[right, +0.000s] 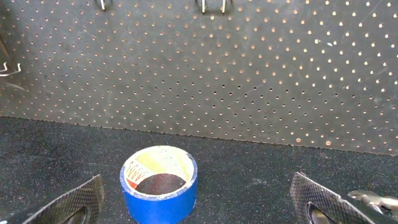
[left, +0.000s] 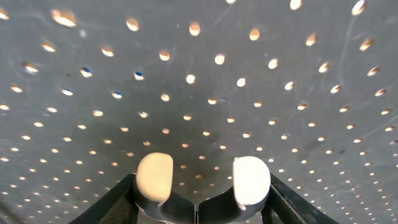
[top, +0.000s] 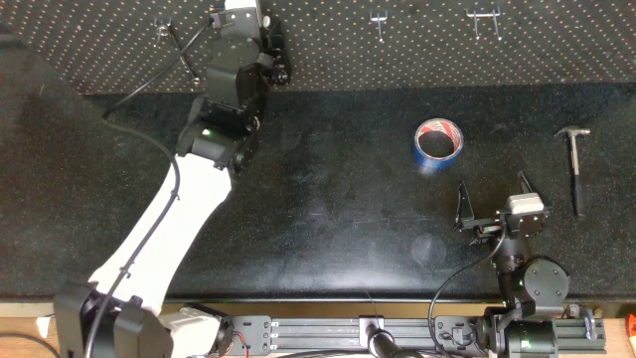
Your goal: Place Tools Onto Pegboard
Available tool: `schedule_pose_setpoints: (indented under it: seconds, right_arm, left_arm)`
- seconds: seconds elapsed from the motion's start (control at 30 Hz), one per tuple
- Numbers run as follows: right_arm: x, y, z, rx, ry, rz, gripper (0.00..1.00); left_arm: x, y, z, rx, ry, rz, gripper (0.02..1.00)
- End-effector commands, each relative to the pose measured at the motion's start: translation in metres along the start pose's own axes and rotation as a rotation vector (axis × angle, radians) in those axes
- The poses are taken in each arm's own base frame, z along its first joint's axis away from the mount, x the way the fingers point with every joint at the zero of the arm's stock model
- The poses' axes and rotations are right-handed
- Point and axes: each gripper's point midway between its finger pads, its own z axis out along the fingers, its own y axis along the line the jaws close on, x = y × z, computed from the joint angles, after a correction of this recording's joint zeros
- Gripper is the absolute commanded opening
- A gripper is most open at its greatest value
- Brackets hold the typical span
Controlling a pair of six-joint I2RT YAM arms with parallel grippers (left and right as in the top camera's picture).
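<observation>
Black pegboard backs the table; left gripper sits close to it, fingers parted, holding a black clamp. Right gripper (spread wide, empty) faces the blue tape roll.

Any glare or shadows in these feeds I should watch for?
Left wrist view: pegboard holes glow backlit; a shadow darkens the board above the left end effector, the held clamp's pads bright. Top view: pale sheen on the black mat. Right wrist view: even light on the tape roll.
</observation>
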Motion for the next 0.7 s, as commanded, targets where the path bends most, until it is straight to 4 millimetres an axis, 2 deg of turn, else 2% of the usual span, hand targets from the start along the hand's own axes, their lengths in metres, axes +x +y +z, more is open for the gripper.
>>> schedule_pose_setpoints:
  seconds: [0.03, 0.13, 0.43, 0.7]
  right_arm:
    - [0.001, 0.002, 0.000, -0.008, 0.001, -0.011, 0.976]
    - [0.001, 0.002, 0.000, -0.008, 0.001, -0.011, 0.976]
    - [0.001, 0.002, 0.000, -0.008, 0.001, -0.011, 0.976]
    - [0.001, 0.002, 0.000, -0.008, 0.001, -0.011, 0.976]
  left_arm:
    - [0.011, 0.005, 0.016, -0.027, 0.020, 0.017, 0.029]
    - [0.023, 0.006, 0.023, -0.035, 0.050, 0.025, 0.027]
    - [0.013, 0.022, 0.026, -0.062, 0.018, 0.005, 0.029]
    - [0.028, 0.013, 0.025, 0.000, 0.086, 0.014, 0.029]
